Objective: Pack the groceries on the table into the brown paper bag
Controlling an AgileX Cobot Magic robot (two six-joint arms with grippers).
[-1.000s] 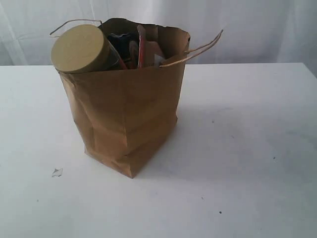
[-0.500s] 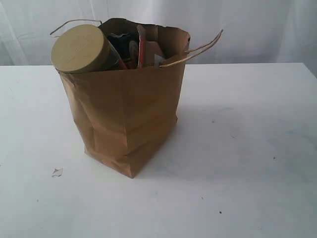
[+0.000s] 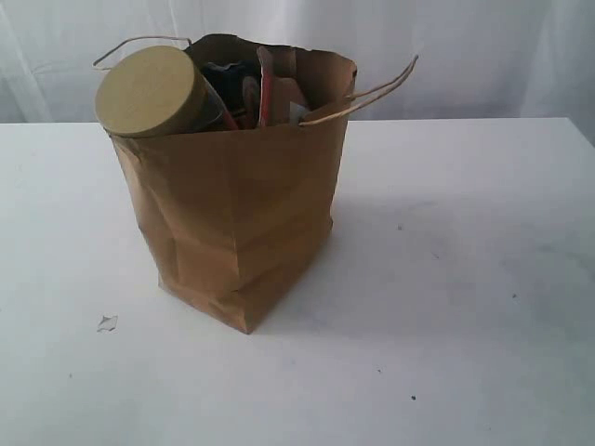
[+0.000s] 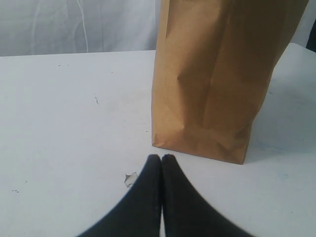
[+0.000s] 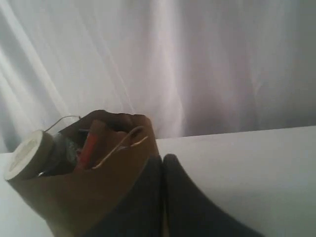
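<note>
Just beyond the closed left gripper (image 4: pixel 161 158) stands the brown paper bag (image 4: pixel 217 79).

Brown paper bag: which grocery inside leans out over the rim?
The tan-lidded clear jar, tilted at the brown kraft bag's left corner in the exterior view, its round lid past the rim. The thin red-edged pack beside it sits inside the opening.

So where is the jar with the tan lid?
In the exterior view, the tan-lidded clear jar pokes out of the top left corner of the tall brown paper bag, tilted, just below the bag's thin loop handle.
</note>
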